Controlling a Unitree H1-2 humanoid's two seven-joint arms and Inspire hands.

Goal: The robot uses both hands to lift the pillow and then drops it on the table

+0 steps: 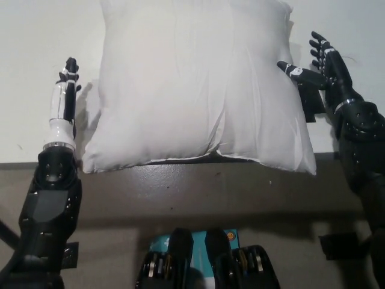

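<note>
You have the pillow lying squarely between your open, empty hands: inward of the left hand, nearly touching the right hand.

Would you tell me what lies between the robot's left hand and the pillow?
In the head view, only a narrow strip of bare white table, partly in shadow, separates the left hand from the pillow; nothing else lies there.

white pillow on table, open left hand, open right hand flanking
</note>
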